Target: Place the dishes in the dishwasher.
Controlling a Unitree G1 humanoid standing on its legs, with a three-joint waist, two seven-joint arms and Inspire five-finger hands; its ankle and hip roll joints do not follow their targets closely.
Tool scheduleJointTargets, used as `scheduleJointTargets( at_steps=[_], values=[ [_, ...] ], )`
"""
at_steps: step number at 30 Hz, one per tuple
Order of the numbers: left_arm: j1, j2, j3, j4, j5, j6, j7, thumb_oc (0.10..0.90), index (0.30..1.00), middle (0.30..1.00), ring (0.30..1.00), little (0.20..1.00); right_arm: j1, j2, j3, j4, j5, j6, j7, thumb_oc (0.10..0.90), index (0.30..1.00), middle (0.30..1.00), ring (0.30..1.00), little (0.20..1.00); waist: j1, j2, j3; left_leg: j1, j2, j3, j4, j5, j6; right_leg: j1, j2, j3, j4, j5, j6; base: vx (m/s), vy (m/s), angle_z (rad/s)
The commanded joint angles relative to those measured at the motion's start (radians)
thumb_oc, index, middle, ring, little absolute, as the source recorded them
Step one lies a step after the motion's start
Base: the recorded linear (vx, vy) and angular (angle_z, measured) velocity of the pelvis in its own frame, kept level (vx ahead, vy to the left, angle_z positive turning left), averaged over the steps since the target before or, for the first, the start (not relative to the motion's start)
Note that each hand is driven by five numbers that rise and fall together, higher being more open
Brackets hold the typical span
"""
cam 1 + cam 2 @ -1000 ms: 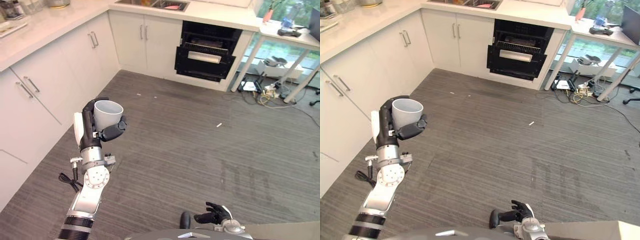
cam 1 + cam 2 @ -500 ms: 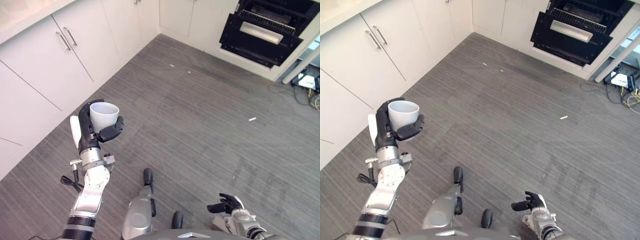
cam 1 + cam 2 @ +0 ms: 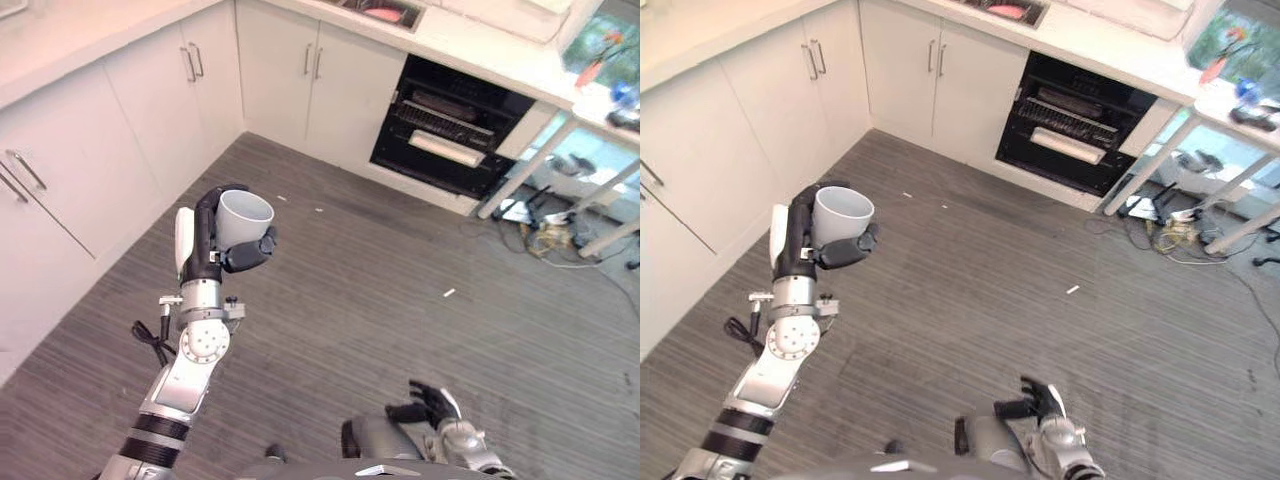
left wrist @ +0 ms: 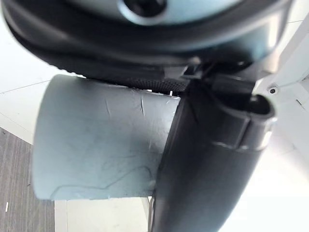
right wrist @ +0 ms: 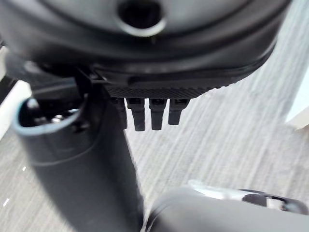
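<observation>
While the left hand (image 3: 215,250) grips a white cup (image 3: 240,218) upright at left above the floor (image 3: 420,330), dishwasher (image 3: 448,130) open far right, right hand (image 3: 425,405) relaxed, low near.

No text, label, number or sign can be read on anything in these views.

White cup (image 3: 243,217) upright, mouth up, apparently empty; dishwasher (image 3: 447,138) open, far across floor.
</observation>
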Motion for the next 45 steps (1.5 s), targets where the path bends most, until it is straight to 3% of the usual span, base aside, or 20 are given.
scheduleJointTargets(
  at_steps=[1, 3, 6, 8, 10, 12, 16, 20, 25, 26, 27, 28, 30, 32, 33, 35, 36, 38, 41, 45],
  values=[
    [-0.049, 0.06, 0.026, -0.114, -0.013, -0.105, -0.002, 0.4, 0.3, 0.3, 0.3, 0.3, 0.023, 0.009, 0.046, 0.09, 0.017, 0.023, -0.014, 0.8, 0.9, 0.9, 0.9, 0.9, -0.013, -0.046, -0.043, -0.017, -0.047, -0.014, -0.038, 0.002, -0.059, 0.172, -0.038, 0.025, -0.558, 0.17, 0.031, 0.5, -0.081, 1.08],
    [-0.075, 0.053, -0.005, -0.088, -0.021, -0.107, -0.017, 0.4, 0.3, 0.3, 0.3, 0.3, 0.039, 0.005, 0.044, 0.114, 0.027, 0.034, -0.007, 0.8, 0.9, 0.9, 0.9, 0.9, -0.032, -0.05, -0.045, 0.013, -0.047, -0.066, -0.038, -0.034, -0.073, 0.167, -0.036, 0.117, -0.68, 0.192, 0.047, 0.45, -0.116, 1.32],
    [-0.084, 0.039, -0.041, -0.066, -0.004, -0.107, -0.045, 0.4, 0.3, 0.3, 0.3, 0.3, 0.092, -0.004, 0.023, 0.16, 0.038, 0.041, 0.005, 0.8, 0.9, 0.9, 0.9, 0.9, -0.049, -0.057, -0.081, 0.064, -0.027, -0.118, -0.023, -0.036, -0.087, 0.225, -0.024, 0.168, -0.671, 0.202, 0.019, 0.48, -0.204, 1.61],
    [-0.083, 0.028, -0.044, -0.074, -0.032, -0.103, -0.067, 0.4, 0.3, 0.3, 0.3, 0.3, 0.08, -0.023, 0.022, 0.158, 0.043, 0.047, 0.003, 0.8, 0.9, 0.9, 0.9, 0.9, -0.054, -0.054, -0.087, -0.015, -0.031, -0.103, 0.261, 0.008, -0.126, 0.281, -0.026, 0.163, -0.693, 0.209, -0.012, 0.43, -0.244, 1.36],
    [-0.072, 0.026, -0.05, -0.084, -0.06, -0.092, -0.094, 0.4, 0.3, 0.3, 0.3, 0.3, 0.082, -0.037, -0.008, 0.16, 0.057, 0.04, 0.009, 0.8, 0.9, 0.9, 0.9, 0.9, -0.045, -0.074, -0.07, -0.159, 0.026, -0.016, 0.58, 0.105, -0.144, 0.372, -0.036, 0.138, -0.739, 0.186, -0.041, 0.36, -0.345, 0.26],
    [-0.067, 0.031, -0.061, -0.09, -0.064, -0.101, -0.119, 0.4, 0.3, 0.3, 0.3, 0.3, 0.066, -0.049, -0.016, 0.152, 0.083, 0.043, -0.001, 0.8, 0.9, 0.9, 0.9, 0.9, -0.003, -0.099, -0.039, -0.289, 0.01, 0.016, 0.809, 0.099, -0.135, 0.449, -0.039, 0.138, -0.771, 0.176, -0.071, 0.34, -0.283, 0.21],
    [-0.034, 0.036, -0.054, -0.084, -0.12, -0.103, -0.133, 0.4, 0.3, 0.3, 0.3, 0.3, 0.034, -0.062, -0.107, 0.148, 0.206, 0.023, -0.024, 0.8, 0.9, 0.9, 0.9, 0.9, 0.029, -0.097, -0.041, -0.392, 0.051, 0.06, 0.59, 0.102, -0.126, 0.553, -0.045, 0.153, -0.809, 0.134, -0.077, 0.41, -0.026, -0.66],
    [-0.03, 0.03, -0.055, -0.076, -0.07, -0.097, -0.097, 0.4, 0.3, 0.3, 0.3, 0.3, 0.037, -0.054, -0.057, 0.132, 0.158, 0.019, -0.036, 0.8, 0.9, 0.9, 0.9, 0.9, 0.064, -0.062, -0.059, -0.313, 0.034, -0.129, -0.023, 0.184, -0.15, 0.636, -0.045, 0.277, -0.837, 0.096, -0.058, 0.45, 0.148, -0.78],
    [-0.048, 0.044, -0.051, -0.037, -0.054, -0.112, -0.111, 0.4, 0.3, 0.3, 0.3, 0.3, 0.108, -0.127, -0.084, 0.206, 0.111, 0.043, 0.017, 0.8, 0.9, 0.9, 0.9, 0.9, 0.055, -0.058, -0.098, -0.293, 0.058, -0.143, -0.038, 0.188, -0.163, 0.683, -0.052, 0.363, -0.827, 0.058, -0.039, 0.32, 0.129, -1.56],
    [-0.054, 0.026, -0.071, -0.064, -0.046, -0.114, -0.101, 0.4, 0.3, 0.3, 0.3, 0.3, 0.18, -0.065, -0.079, 0.216, 0.087, 0.044, -0.005, 0.8, 0.9, 0.9, 0.9, 0.9, 0.002, -0.052, -0.093, -0.266, 0.059, -0.094, -0.037, 0.198, -0.151, 0.652, -0.074, 0.373, -0.738, 0.044, -0.022, 0.18, 0.25, -0.82],
    [-0.054, 0.026, -0.071, -0.064, -0.046, -0.114, -0.101, 0.4, 0.3, 0.3, 0.3, 0.3, 0.18, -0.065, -0.079, 0.216, 0.087, 0.044, -0.005, 0.8, 0.9, 0.9, 0.9, 0.9, 0.002, -0.052, -0.093, -0.266, 0.059, -0.094, -0.037, 0.198, -0.151, 0.652, -0.074, 0.373, -0.738, 0.044, -0.022, 0.4, 0.519, -0.89],
    [-0.054, 0.06, -0.075, -0.089, 0.009, -0.084, -0.098, 0.4, 0.3, 0.3, 0.3, 0.3, 0.186, -0.016, -0.108, 0.249, 0.101, 0.067, 0.006, 0.8, 0.9, 0.9, 0.9, 0.9, -0.051, -0.03, -0.074, -0.191, 0.065, -0.056, -0.038, 0.159, -0.124, 0.506, -0.019, 0.376, -0.434, 0.121, 0.036, 0.23, 0.355, -0.35],
    [-0.062, 0.075, -0.085, -0.095, 0.02, -0.078, -0.097, 0.4, 0.3, 0.3, 0.3, 0.3, 0.165, -0.009, -0.102, 0.235, 0.088, 0.066, 0.006, 0.8, 0.9, 0.9, 0.9, 0.9, -0.08, -0.001, -0.036, -0.139, 0.085, -0.028, -0.038, 0.129, -0.119, 0.362, 0.026, 0.293, -0.251, 0.142, 0.066, 0.16, 0.373, -1.57],
    [-0.059, 0.085, -0.063, -0.096, 0.048, -0.079, -0.075, 0.4, 0.3, 0.3, 0.3, 0.3, 0.128, -0.009, -0.075, 0.222, 0.037, 0.058, -0.013, 0.8, 0.9, 0.9, 0.9, 0.9, -0.071, 0.009, -0.031, -0.116, 0.088, 0.058, -0.038, 0.101, -0.127, 0.289, -0.024, 0.12, -0.404, 0.075, 0.032, 0.14, 0.287, -1.24],
    [-0.059, 0.085, -0.063, -0.096, 0.048, -0.079, -0.075, 0.4, 0.3, 0.3, 0.3, 0.3, 0.128, -0.009, -0.075, 0.222, 0.037, 0.058, -0.013, 0.8, 0.9, 0.9, 0.9, 0.9, -0.071, 0.009, -0.031, -0.116, 0.088, 0.058, -0.038, 0.101, -0.127, 0.289, -0.024, 0.12, -0.404, 0.075, 0.032, 0.18, 0.147, -1.45],
    [-0.061, 0.09, -0.055, -0.1, 0.051, -0.072, -0.072, 0.4, 0.3, 0.3, 0.3, 0.3, 0.127, -0.004, -0.061, 0.233, 0.014, 0.059, -0.016, 0.8, 0.9, 0.9, 0.9, 0.9, -0.036, -0.004, -0.04, -0.104, 0.086, 0.134, -0.038, 0.089, -0.128, 0.322, -0.069, -0.075, -0.611, 0.098, 0.01, 0.12, 0.012, -2.27],
    [-0.045, 0.097, -0.055, -0.1, 0.058, -0.074, -0.087, 0.4, 0.3, 0.3, 0.3, 0.3, 0.122, -0.008, -0.058, 0.232, 0.0, 0.059, -0.022, 0.8, 0.9, 0.9, 0.9, 0.9, -0.035, -0.003, -0.045, -0.093, 0.098, 0.153, -0.038, 0.084, -0.126, 0.306, -0.114, -0.08, -0.597, 0.139, 0.029, 0.16, 0.008, -1.68],
    [-0.036, 0.08, -0.084, -0.089, 0.063, -0.088, -0.089, 0.4, 0.3, 0.3, 0.3, 0.3, 0.146, -0.002, -0.068, 0.246, 0.025, 0.059, -0.008, 0.8, 0.9, 0.9, 0.9, 0.9, -0.052, -0.02, -0.063, -0.083, 0.084, 0.148, -0.038, 0.072, -0.121, 0.349, -0.055, 0.061, -0.655, 0.115, 0.012, 0.2, -0.009, 0.46],
    [-0.013, 0.081, -0.069, -0.106, 0.067, -0.087, -0.117, 0.4, 0.3, 0.3, 0.3, 0.3, 0.124, -0.034, -0.084, 0.264, 0.005, 0.075, -0.017, 0.8, 0.9, 0.9, 0.9, 0.9, -0.036, -0.015, -0.075, -0.064, 0.073, 0.178, -0.038, 0.058, -0.126, 0.397, -0.083, 0.013, -0.749, 0.144, 0.009, 0.14, -0.032, -0.13],
    [0.01, 0.077, -0.07, -0.109, 0.052, -0.089, -0.15, 0.4, 0.3, 0.3, 0.3, 0.3, 0.134, -0.054, -0.12, 0.258, 0.029, 0.07, -0.015, 0.8, 0.9, 0.9, 0.9, 0.9, -0.056, -0.007, -0.096, -0.043, 0.076, 0.195, -0.038, 0.051, -0.135, 0.452, -0.081, 0.05, -0.827, 0.154, -0.006, 0.12, -0.068, -0.23]
  ],
)
